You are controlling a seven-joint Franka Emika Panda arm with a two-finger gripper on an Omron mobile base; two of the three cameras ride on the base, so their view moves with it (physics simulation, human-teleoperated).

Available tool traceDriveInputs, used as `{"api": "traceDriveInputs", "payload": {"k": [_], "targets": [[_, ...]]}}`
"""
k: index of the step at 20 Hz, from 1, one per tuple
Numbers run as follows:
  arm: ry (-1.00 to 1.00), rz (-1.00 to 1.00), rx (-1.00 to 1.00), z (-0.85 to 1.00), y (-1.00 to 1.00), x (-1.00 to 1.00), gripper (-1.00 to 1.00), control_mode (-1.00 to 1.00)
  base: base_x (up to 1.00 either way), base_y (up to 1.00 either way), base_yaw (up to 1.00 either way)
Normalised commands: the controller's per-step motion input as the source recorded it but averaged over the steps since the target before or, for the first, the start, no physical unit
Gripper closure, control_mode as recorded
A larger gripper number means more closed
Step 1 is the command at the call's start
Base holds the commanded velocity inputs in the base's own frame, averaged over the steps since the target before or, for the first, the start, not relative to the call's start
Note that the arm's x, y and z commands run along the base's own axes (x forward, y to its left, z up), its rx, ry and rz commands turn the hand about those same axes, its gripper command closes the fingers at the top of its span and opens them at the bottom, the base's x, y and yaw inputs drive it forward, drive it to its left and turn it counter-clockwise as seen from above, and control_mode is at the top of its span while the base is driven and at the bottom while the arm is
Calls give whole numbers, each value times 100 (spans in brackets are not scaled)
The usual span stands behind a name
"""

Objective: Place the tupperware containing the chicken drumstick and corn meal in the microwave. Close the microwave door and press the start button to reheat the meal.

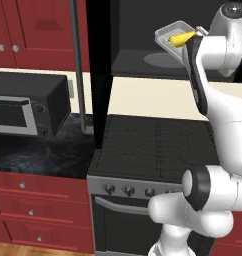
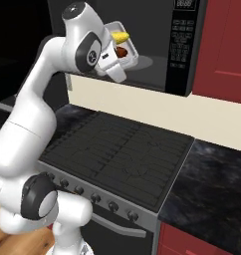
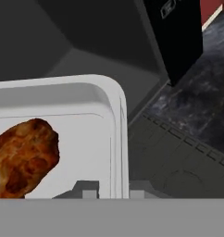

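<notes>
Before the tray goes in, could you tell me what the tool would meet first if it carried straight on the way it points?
Probably the dark grey floor of the wide black microwave; beyond the shallow translucent tray the tool grips, the cavity looks free, though depth is unclear.

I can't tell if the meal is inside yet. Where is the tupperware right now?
The tupperware is held tilted at the mouth of the microwave, above the stove; the fingers pinch its rim.

Translucent plastic tupperware (image 3: 63,99), matt black stove (image 2: 122,159)
</notes>
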Motion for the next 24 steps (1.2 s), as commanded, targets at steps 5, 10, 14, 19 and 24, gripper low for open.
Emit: {"api": "traceDriveInputs", "payload": {"k": [5,10,14,19,24], "targets": [[0,0,0,-20,-1,63,100,-100,0,0,0],[0,0,0,-26,-9,54,100,-100,0,0,0],[1,-1,0,-3,-20,44,100,-100,0,0,0],[8,-7,0,0,-16,46,100,-100,0,0,0],[7,-9,0,2,-7,50,100,-100,0,0,0]]}}
